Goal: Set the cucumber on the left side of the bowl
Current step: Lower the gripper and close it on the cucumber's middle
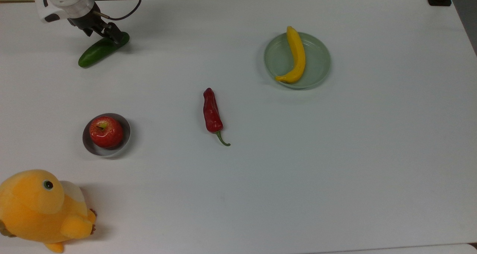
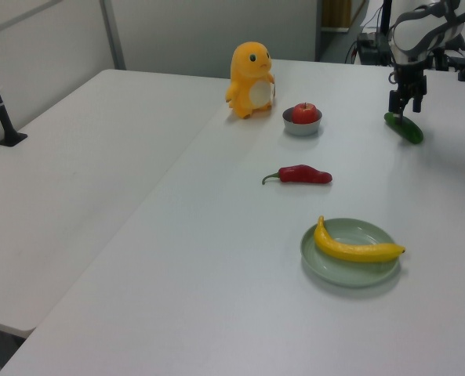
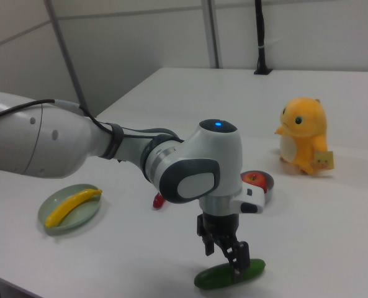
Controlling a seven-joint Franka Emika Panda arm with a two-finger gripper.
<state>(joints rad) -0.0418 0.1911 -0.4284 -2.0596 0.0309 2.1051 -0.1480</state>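
Three views show the same white table (image 1: 335, 172). In the top view, the cucumber (image 1: 97, 52) lies slanted near the top view's upper left corner. The gripper (image 1: 105, 32) hangs over the cucumber's upper right end, and its dark fingers (image 1: 114, 34) stand spread, one on each side of that end. I cannot tell if they touch the cucumber. The grey bowl (image 1: 125, 134) with the red apple (image 1: 106, 131) in it sits well below the cucumber in the top view, far apart from it. The red chili pepper (image 1: 212, 113) lies in the middle, and the banana (image 1: 294, 56) rests on the pale green plate (image 1: 316, 66). An orange plush toy (image 1: 41, 209) stands at the lower left corner.

In the left view, the gripper (image 2: 405, 104) comes down from above onto the far end of the cucumber (image 2: 407, 129), at the left view's right edge. The bowl (image 2: 302, 127) stands to the left view's left of it.

In the right view, the arm (image 3: 109, 155) reaches in from the right view's left, and the open gripper (image 3: 228, 253) stands just over the cucumber (image 3: 224, 276), one finger (image 3: 241, 256) low against its top. The toy (image 3: 303, 133) carries a small yellow tag (image 3: 324, 160); I cannot read any writing on it.
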